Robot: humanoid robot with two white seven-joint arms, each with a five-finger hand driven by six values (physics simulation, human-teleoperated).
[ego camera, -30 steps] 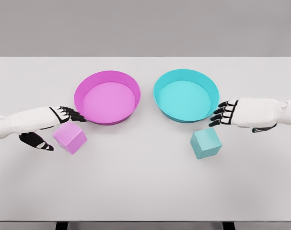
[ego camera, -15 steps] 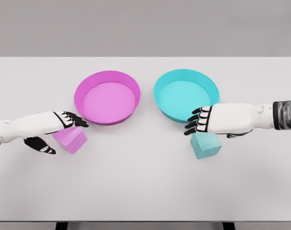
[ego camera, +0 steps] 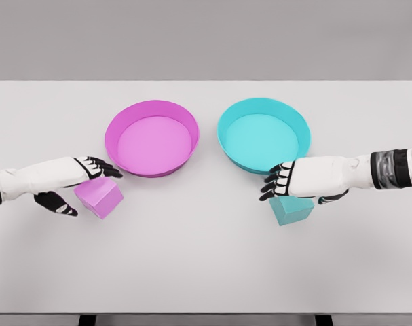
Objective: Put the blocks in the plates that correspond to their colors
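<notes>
Blocks are sitting on the table (ego camera: pixel 206 272), each just in front of its matching plate: pink block (ego camera: pixel 100 196) before the pink plate (ego camera: pixel 151 138), teal block (ego camera: pixel 291 209) before the teal plate (ego camera: pixel 263 134). I'm hovering my left hand (ego camera: pixel 80 180) and right hand (ego camera: pixel 287 182) over them, fingers loosely spread, holding nothing. They're looking rigid and light, best pinched across opposite flat faces. Plate rims aren't standing in the way.

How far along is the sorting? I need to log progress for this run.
Nothing is done yet: the pink plate and cyan plate are both empty. In hand: the left hand is over the pink block and the right hand over the cyan block, both blocks on the table; neither looks gripped. Left: grasp each block and place it in its matching plate.
</notes>
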